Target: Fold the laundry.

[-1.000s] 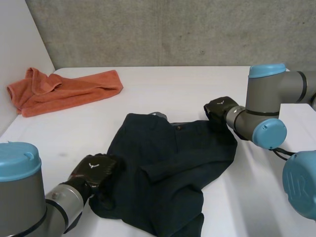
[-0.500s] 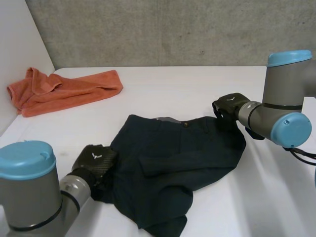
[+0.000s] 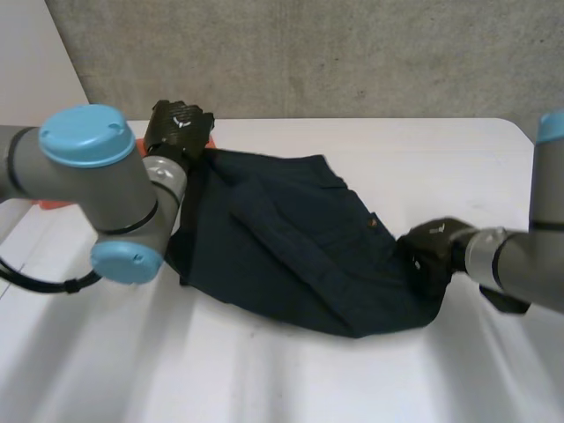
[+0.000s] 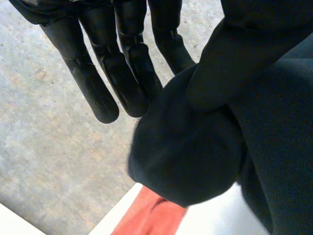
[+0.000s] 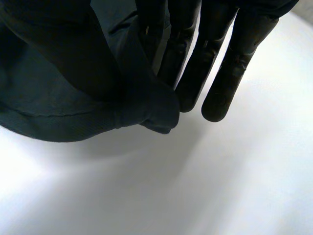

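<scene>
My left hand pinches one end of the dark garment between thumb and fingers, beside the orange towel; my right hand pinches the opposite end, the cloth stretched between them over the white desk
</scene>
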Robot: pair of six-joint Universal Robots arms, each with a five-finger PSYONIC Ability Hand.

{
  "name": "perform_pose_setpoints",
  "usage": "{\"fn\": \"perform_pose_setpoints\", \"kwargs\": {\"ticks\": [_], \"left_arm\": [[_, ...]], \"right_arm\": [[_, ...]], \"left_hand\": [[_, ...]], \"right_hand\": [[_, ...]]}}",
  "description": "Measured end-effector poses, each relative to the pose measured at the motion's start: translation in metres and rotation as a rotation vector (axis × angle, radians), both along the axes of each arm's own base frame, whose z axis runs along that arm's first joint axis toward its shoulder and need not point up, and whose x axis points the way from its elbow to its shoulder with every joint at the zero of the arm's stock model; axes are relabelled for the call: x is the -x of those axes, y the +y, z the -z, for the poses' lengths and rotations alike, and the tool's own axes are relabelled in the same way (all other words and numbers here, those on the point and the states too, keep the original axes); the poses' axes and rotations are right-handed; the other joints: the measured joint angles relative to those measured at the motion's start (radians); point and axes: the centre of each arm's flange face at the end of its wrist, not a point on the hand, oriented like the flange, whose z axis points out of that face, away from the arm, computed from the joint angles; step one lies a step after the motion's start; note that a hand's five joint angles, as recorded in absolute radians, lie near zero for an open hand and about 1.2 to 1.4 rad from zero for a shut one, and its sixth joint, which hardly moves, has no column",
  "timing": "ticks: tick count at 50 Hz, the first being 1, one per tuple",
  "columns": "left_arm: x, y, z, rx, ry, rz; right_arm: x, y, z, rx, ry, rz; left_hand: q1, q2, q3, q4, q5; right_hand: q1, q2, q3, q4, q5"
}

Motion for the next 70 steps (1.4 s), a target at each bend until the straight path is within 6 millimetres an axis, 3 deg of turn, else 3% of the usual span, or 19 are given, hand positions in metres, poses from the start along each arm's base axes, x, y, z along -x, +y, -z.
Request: {"fn": "perform_pose_setpoints", "kwargs": {"ticks": [6, 9, 10, 12, 13, 14, 15, 17, 28, 30, 37, 42, 48, 52, 60, 64, 67, 70], "left_arm": [[0.013, -0.021, 0.014, 0.060, -0.015, -0.001], [0.017, -0.025, 0.022, 0.080, -0.017, 0.012], [0.018, -0.025, 0.025, 0.082, -0.018, 0.019], [0.020, -0.024, 0.029, 0.082, -0.021, 0.032], [0.021, -0.021, 0.033, 0.074, -0.026, 0.049], [0.021, -0.019, 0.035, 0.070, -0.029, 0.058], [0.022, -0.015, 0.037, 0.061, -0.034, 0.072], [0.021, -0.008, 0.037, 0.052, -0.038, 0.085], [-0.004, 0.058, 0.002, 0.003, -0.060, 0.172], [-0.012, 0.078, -0.004, -0.022, -0.071, 0.212], [-0.036, 0.128, -0.003, -0.145, -0.114, 0.292], [-0.049, 0.147, 0.012, -0.250, -0.144, 0.295], [-0.060, 0.147, 0.027, -0.311, -0.157, 0.263], [-0.063, 0.137, 0.040, -0.332, -0.162, 0.237], [-0.058, 0.115, 0.059, -0.318, -0.160, 0.223], [-0.054, 0.108, 0.064, -0.313, -0.159, 0.225], [-0.052, 0.105, 0.068, -0.318, -0.160, 0.229], [-0.051, 0.104, 0.069, -0.320, -0.161, 0.233]], "right_arm": [[-0.003, 0.025, 0.019, -0.117, -0.198, 0.055], [-0.007, 0.030, 0.024, -0.145, -0.277, 0.072], [-0.008, 0.031, 0.024, -0.145, -0.302, 0.075], [-0.009, 0.031, 0.023, -0.142, -0.319, 0.077], [-0.010, 0.030, 0.020, -0.128, -0.339, 0.078], [-0.011, 0.029, 0.018, -0.121, -0.344, 0.077], [-0.011, 0.027, 0.015, -0.106, -0.351, 0.077], [-0.011, 0.024, 0.011, -0.086, -0.354, 0.075], [-0.008, 0.027, -0.025, 0.094, -0.288, -0.016], [-0.006, 0.032, -0.029, 0.139, -0.245, -0.057], [-0.003, 0.051, -0.015, 0.204, -0.088, -0.193], [-0.002, 0.060, 0.004, 0.213, -0.033, -0.243], [-0.002, 0.061, 0.022, 0.232, -0.027, -0.248], [-0.002, 0.057, 0.038, 0.243, -0.029, -0.239], [-0.004, 0.052, 0.052, 0.235, -0.031, -0.235], [-0.006, 0.048, 0.056, 0.252, -0.037, -0.234], [-0.010, 0.046, 0.059, 0.267, -0.046, -0.235], [-0.013, 0.045, 0.059, 0.278, -0.053, -0.233]], "left_hand": [[0.006, 0.000, 0.001, 0.000, 0.000], [-0.029, -0.058, -0.057, -0.066, -0.025], [-0.277, -0.313, -0.286, -0.298, -0.251], [-0.277, -0.313, -0.286, -0.298, -0.251], [-0.757, -0.773, -0.762, -0.765, -0.706], [-0.757, -0.773, -0.762, -0.765, -0.706], [-0.935, -0.957, -0.950, -0.964, -0.900], [-0.939, -0.985, -0.976, -0.994, -0.935], [-0.939, -0.985, -0.976, -0.994, -0.935], [-0.939, -0.985, -0.976, -0.994, -0.935], [-0.860, -0.930, -0.930, -0.938, -0.900], [-0.775, -0.841, -0.840, -0.846, -0.800], [-0.775, -0.838, -0.836, -0.842, -0.795], [-0.769, -0.828, -0.828, -0.832, -0.786], [-0.436, -0.516, -0.515, -0.528, -0.489], [-0.297, -0.373, -0.379, -0.388, -0.350], [-0.038, -0.100, -0.108, -0.113, -0.080], [0.007, -0.015, -0.021, -0.020, -0.004]], "right_hand": [[0.000, 0.000, 0.003, 0.000, 0.006], [-0.099, -0.140, -0.119, -0.129, -0.091], [-0.214, -0.254, -0.251, -0.260, -0.211], [-0.461, -0.541, -0.533, -0.520, -0.463], [-0.691, -0.828, -0.806, -0.811, -0.762], [-0.716, -0.860, -0.854, -0.849, -0.800], [-0.779, -0.947, -0.950, -0.947, -0.896], [-0.779, -0.953, -0.955, -0.950, -0.899], [-0.780, -0.956, -0.960, -0.952, -0.901], [-0.780, -0.956, -0.960, -0.952, -0.901], [-0.780, -0.955, -0.958, -0.952, -0.901], [-0.776, -0.952, -0.948, -0.949, -0.897], [-0.734, -0.870, -0.867, -0.885, -0.836], [-0.708, -0.854, -0.846, -0.856, -0.817], [-0.631, -0.783, -0.774, -0.784, -0.753], [-0.531, -0.640, -0.642, -0.652, -0.634], [-0.346, -0.397, -0.403, -0.415, -0.400], [-0.173, -0.156, -0.157, -0.167, -0.163]]}}
